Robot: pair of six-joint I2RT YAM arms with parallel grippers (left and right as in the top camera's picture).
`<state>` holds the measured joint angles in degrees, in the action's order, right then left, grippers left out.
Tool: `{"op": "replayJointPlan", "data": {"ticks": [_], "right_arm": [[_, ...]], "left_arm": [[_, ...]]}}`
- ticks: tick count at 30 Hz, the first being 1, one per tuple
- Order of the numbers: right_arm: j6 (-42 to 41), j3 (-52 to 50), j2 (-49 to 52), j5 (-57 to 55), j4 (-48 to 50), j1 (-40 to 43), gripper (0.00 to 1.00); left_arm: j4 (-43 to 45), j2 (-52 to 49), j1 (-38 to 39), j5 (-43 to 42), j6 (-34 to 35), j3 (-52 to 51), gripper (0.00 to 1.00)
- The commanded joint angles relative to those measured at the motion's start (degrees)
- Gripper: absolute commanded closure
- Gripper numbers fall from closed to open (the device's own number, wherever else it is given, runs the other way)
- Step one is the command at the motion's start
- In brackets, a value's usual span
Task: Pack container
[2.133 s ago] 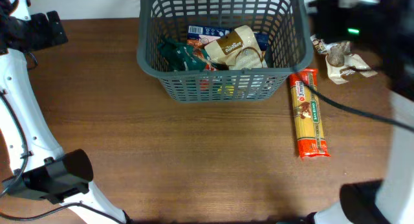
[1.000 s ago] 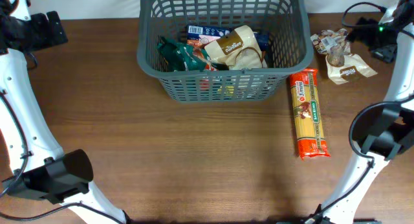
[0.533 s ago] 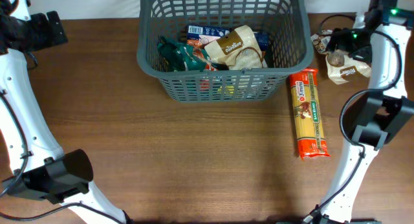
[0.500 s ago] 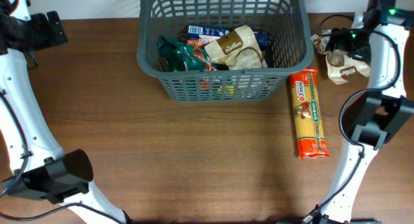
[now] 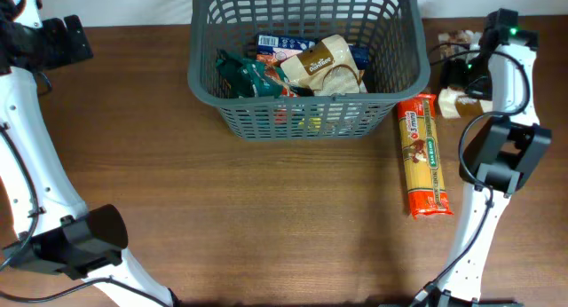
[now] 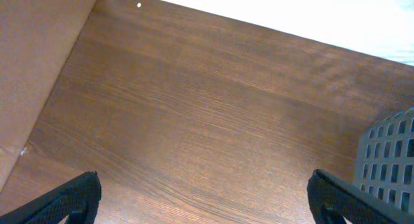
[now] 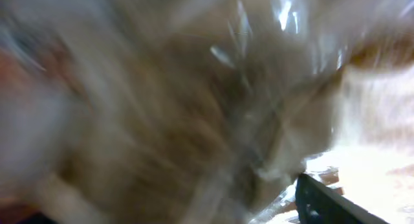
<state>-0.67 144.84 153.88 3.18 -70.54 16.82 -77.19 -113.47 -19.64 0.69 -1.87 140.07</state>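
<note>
Pickup step, I'd say: just right of the part-filled basket (image 5: 302, 121), the right gripper (image 5: 463, 74) is on a beige packet (image 5: 448, 101), jaws too blurred to tell; the left gripper (image 6: 204, 201) hangs wide open. Next: pinch firmly, lift over the rim

Pasta packet label (image 5: 421, 149) seemingly partly legible

Container (image 5: 293, 119) showing dark grey, sides patterned in lattice slots; table (image 5: 266, 218) showing brown, streaked wood grain; long packet (image 5: 424, 156) showing orange-red ends, yellow middle, green strip; inside container: tan pouch (image 5: 324, 63) carrying brown print, green packet (image 5: 248, 74), blue-and-white packet (image 5: 275, 45); cream packet (image 5: 450, 101) peeking beside white right arm (image 5: 508, 72); right wrist view blurring into tan and brown.
</note>
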Motion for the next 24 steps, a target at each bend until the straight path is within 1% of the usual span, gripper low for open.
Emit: {"op": "replayJointPlan", "data": {"ticks": [1, 2, 4, 5, 6, 9, 12, 16, 20, 24], "right_arm": [[-0.1, -0.3, 1.5, -1.1, 0.3, -1.6, 0.28], [-0.5, -0.3, 1.6, -1.1, 0.4, -1.8, 0.39], [-1.6, -0.3, 1.7, -1.1, 0.5, -1.9, 0.67], [-2.4, -0.3, 1.7, -1.0, 0.5, -1.9, 0.76], [-3.4, -0.3, 1.7, -0.9, 0.3, -1.9, 0.78], [-4.3, -0.3, 1.7, 0.2, -0.6, -1.8, 0.78], [-4.3, -0.3, 1.6, 0.2, -1.8, -1.8, 0.91], [-4.3, -0.2, 1.0, 2.6, -3.4, -1.7, 0.94], [-4.9, 0.0, -0.7, 6.0, -3.5, -1.2, 0.95], [-6.6, 2.7, -2.7, 11.1, -4.1, 0.2, 0.95]], "left_arm": [[0.0, -0.1, -0.3, 0.0, 0.6, -0.3, 0.01], [0.0, -0.1, -0.3, 0.0, 0.6, -0.3, 0.01], [0.0, -0.1, -0.3, 0.0, 0.6, -0.3, 0.01], [0.0, -0.1, -0.3, 0.0, 0.6, -0.3, 0.01], [0.0, -0.1, -0.3, 0.0, 0.6, -0.3, 0.01], [0.0, -0.1, -0.3, 0.0, 0.6, -0.3, 0.01], [0.0, -0.1, -0.3, 0.0, 0.6, -0.3, 0.01], [0.0, -0.1, -0.3, 0.0, 0.6, -0.3, 0.01], [0.0, -0.1, -0.3, 0.0, 0.6, -0.3, 0.01], [0.0, -0.1, -0.3, 0.0, 0.6, -0.3, 0.01]]}}
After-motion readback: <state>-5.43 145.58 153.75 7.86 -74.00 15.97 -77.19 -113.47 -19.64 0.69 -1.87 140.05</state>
